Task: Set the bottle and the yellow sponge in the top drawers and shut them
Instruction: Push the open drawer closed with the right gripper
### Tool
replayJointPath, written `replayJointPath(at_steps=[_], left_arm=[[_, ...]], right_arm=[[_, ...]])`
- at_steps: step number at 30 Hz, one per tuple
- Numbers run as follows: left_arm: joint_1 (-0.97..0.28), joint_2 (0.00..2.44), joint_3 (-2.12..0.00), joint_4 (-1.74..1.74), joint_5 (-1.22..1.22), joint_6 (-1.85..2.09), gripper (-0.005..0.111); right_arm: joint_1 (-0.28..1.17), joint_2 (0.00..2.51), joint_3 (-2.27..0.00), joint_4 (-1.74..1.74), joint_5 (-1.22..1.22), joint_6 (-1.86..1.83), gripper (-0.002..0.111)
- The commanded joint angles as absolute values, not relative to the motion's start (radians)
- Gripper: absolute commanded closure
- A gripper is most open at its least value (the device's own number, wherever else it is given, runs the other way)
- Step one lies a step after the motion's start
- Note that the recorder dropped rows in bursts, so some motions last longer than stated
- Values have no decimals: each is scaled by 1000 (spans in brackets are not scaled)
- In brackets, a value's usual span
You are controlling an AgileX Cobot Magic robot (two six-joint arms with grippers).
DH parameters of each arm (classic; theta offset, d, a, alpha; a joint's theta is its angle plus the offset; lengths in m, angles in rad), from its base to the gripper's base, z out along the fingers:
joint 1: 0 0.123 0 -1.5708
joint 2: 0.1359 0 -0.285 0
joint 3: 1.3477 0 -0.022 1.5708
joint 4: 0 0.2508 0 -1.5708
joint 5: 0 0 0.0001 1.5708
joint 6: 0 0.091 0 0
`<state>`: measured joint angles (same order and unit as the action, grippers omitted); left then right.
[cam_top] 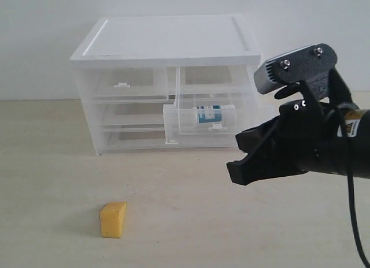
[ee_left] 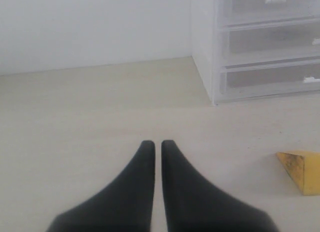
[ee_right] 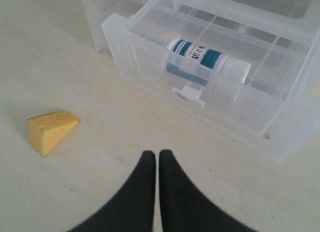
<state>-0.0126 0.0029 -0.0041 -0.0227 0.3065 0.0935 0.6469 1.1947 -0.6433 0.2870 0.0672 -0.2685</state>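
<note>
The bottle [cam_top: 211, 115] [ee_right: 205, 59] lies on its side inside the right top drawer [cam_top: 173, 125] [ee_right: 145, 52], which stands pulled out of the white-topped cabinet [cam_top: 167, 40]. The left top drawer [cam_top: 122, 83] [ee_left: 274, 0] is pushed in. On the table in front of the cabinet's left side rests the yellow sponge [cam_top: 113, 219] [ee_left: 302, 169] [ee_right: 50, 129]. My right gripper [cam_top: 235, 158] [ee_right: 157, 153] hovers shut and empty, in front of and to the right of the open drawer. My left gripper [ee_left: 157, 143] is shut and empty above bare table, left of the sponge; the exterior view does not show it.
Two full-width drawers [ee_left: 272, 79] sit closed under the top ones. A white wall [cam_top: 34, 43] rises behind the cabinet. The light wooden table [cam_top: 191, 222] stretches in front of the cabinet, between the sponge and my right arm.
</note>
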Motion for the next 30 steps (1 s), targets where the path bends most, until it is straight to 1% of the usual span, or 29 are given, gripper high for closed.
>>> replayJointPath(at_steps=[1, 6, 20, 30], left_arm=[[-9, 0, 0, -25, 297, 97, 103], [-9, 0, 0, -25, 297, 97, 103], [-9, 0, 0, -25, 297, 97, 103], [-9, 0, 0, -25, 297, 97, 103]], right_arm=[[649, 1282, -637, 282, -25, -264, 108], [649, 1357, -637, 282, -149, -264, 108], [649, 1464, -642, 282, -365, -262, 108], [649, 1480, -642, 282, -489, -248, 108]])
